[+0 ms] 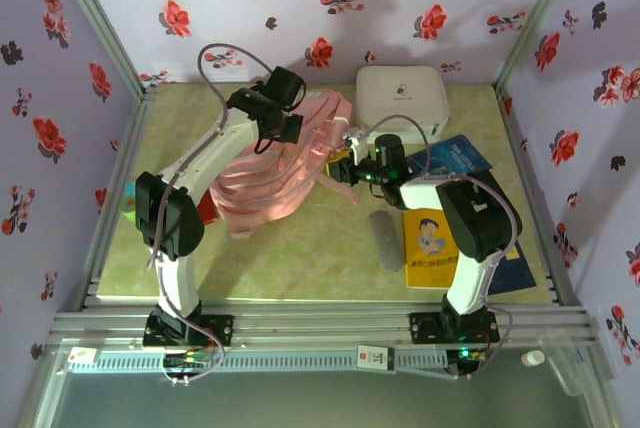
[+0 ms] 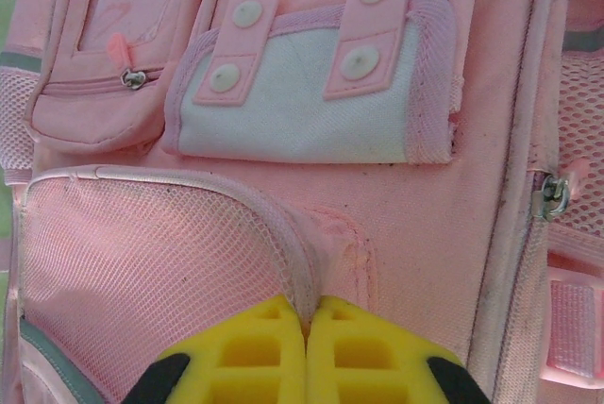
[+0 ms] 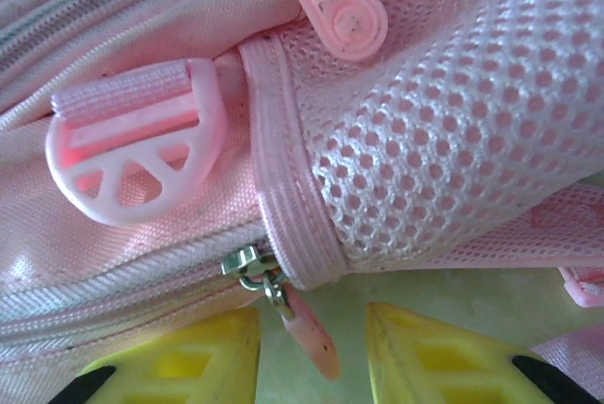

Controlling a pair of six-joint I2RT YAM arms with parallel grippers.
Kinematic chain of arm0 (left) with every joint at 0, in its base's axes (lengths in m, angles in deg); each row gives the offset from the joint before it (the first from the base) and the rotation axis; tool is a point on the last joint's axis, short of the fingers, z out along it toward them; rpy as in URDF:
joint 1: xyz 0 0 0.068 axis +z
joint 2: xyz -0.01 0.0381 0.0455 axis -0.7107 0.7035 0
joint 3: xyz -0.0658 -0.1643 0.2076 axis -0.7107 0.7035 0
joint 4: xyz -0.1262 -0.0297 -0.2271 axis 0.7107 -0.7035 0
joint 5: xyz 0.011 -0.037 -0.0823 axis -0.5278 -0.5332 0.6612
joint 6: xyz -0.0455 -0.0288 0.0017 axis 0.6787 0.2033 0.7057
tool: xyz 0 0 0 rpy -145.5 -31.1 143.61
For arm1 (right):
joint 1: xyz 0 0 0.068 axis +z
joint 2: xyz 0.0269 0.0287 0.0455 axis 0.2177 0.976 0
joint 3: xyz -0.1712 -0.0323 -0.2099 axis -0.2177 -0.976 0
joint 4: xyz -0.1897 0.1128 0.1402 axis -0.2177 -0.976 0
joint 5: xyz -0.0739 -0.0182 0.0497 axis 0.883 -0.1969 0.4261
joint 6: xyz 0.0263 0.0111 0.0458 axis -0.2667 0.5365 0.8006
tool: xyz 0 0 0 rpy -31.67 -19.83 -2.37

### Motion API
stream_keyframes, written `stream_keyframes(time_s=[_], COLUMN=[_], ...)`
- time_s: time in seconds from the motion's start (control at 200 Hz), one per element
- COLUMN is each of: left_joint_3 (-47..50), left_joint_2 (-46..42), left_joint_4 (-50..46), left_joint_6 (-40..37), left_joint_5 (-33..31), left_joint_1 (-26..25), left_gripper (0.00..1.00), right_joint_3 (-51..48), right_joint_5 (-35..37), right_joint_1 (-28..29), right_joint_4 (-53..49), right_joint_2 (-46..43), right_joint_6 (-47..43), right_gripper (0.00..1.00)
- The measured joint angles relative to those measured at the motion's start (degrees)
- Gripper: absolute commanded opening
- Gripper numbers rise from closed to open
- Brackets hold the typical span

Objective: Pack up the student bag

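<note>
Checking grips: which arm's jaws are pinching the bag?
The left gripper, jaws shut on a student bag seam; the right gripper has jaws apart around a zip pull.

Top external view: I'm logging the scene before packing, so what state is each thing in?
Soft pink fabric backpack: lying on the table, fabric pinched.
Left gripper: shut on the backpack's front seam.
Right gripper: open, pink zip pull between its fingers.
White rounded-square hard case: closed.
Yellow book: closed, lying flat.

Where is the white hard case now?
In the top view, the white hard case lies at the far edge of the table, right of centre, just right of the student bag.
</note>
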State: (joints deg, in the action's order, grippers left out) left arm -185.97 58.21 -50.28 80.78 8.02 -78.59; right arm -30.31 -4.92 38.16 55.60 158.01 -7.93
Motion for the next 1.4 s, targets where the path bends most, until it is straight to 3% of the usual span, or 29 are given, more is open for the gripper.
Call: stream_keyframes(time_s=[0.19, 0.435, 1.04, 1.4], left_joint_3=[0.00, 0.00, -0.33, -4.46], left_joint_2=[0.00, 0.00, 5.20, 13.03], left_joint_4=[0.15, 0.66, 4.92, 8.85], left_joint_6=[0.61, 4.63, 13.68, 19.21], left_joint_5=[0.76, 1.88, 4.83, 7.85], left_joint_1=[0.24, 1.31, 1.60, 0.92], left_gripper=[0.00, 0.00, 0.00, 0.00], right_joint_3=[0.00, -1.36, -8.50, -9.77], right_joint_5=[0.76, 3.32, 14.99, 20.26], right_joint_1=[0.48, 2.40, 11.06, 17.90], right_joint_4=[0.24, -1.07, -7.26, -8.09], right_joint_2=[0.00, -1.33, -10.40, -10.27], right_joint_6=[-1.97, -3.87, -4.33, -2.27], right_gripper=[0.09, 0.00, 0.00, 0.01])
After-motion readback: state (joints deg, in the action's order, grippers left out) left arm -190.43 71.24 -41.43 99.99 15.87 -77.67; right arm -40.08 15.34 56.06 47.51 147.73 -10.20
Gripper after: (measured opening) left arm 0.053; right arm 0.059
